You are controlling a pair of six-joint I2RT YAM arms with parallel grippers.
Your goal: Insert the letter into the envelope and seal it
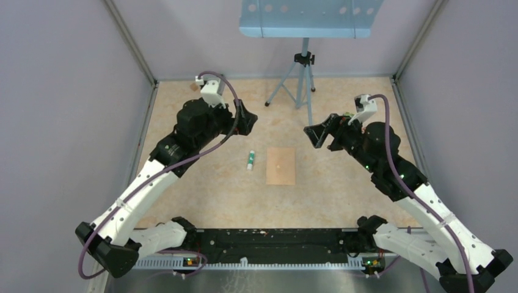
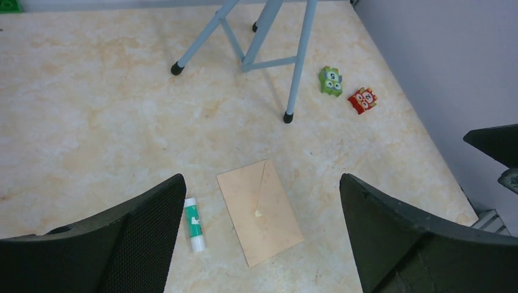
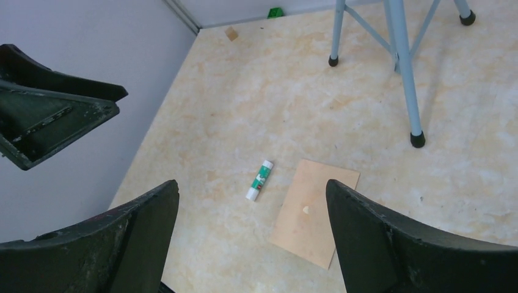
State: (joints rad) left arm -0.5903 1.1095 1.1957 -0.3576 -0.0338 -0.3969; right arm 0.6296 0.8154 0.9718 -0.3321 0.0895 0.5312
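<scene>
Left gripper (image 1: 243, 117): raised over the table (image 1: 214, 189), left of centre; fingers (image 2: 146, 235) spread wide, nothing between them.
Right gripper (image 1: 318, 135): raised right of centre, facing the left one; fingers (image 3: 391, 238) spread wide, nothing held.
Envelope (image 1: 281, 166): pinkish-tan rectangle lying flat on the table between the two grippers, touched by neither.
Envelope, long axis: runs from the arm bases toward the back wall; short edges face near and far.
Envelope, face: flap side up and flat, with a small pale spot at the centre (image 2: 259, 213); the left wrist view alone shows a crease from the far short edge to that spot.
Envelope, right wrist view (image 3: 314, 210): tilted, one corner nearest the camera; crease not distinguishable.
Glue stick (image 1: 250, 160): white with a green label, just left of the envelope, roughly parallel to it, not touching.
Tripod (image 1: 302, 73): pale blue legs at the back of the table, well beyond the envelope.
Blue tray (image 1: 308, 15): on top of the tripod; only the top view shows it.
Green toy (image 2: 330, 81) and red toy (image 2: 363, 100): small figures side by side near the right wall, clear only in the left wrist view.
Tan scrap (image 3: 231, 33): far left corner of the table, plainest in the right wrist view.
</scene>
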